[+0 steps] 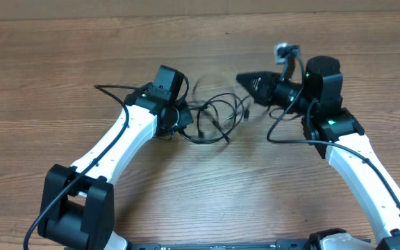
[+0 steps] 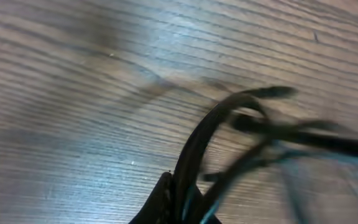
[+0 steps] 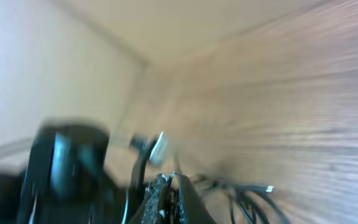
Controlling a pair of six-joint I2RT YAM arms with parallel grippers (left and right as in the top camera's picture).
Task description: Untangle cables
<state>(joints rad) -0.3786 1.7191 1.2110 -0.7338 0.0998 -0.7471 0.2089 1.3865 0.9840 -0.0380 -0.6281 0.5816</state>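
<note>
A tangle of thin black cables point(image 1: 215, 114) lies on the wooden table between the arms. My left gripper point(image 1: 183, 117) is at the tangle's left end. In the left wrist view its jaws point(image 2: 180, 202) are shut on a black cable point(image 2: 199, 140) that loops up and away, with more blurred strands to the right. My right gripper point(image 1: 244, 79) is raised just right of and behind the tangle, pointing left. In the blurred right wrist view its jaws point(image 3: 174, 190) are pressed together on a thin dark strand. The cable loops point(image 3: 247, 198) and a white-tipped plug point(image 3: 269, 188) lie just right of them.
The left arm point(image 3: 67, 168) fills the left of the right wrist view, with a small silver part point(image 3: 158, 148) near it. A pale wall point(image 3: 48, 68) runs along the table's far edge. The right arm's own black cable point(image 1: 283, 125) hangs beside it.
</note>
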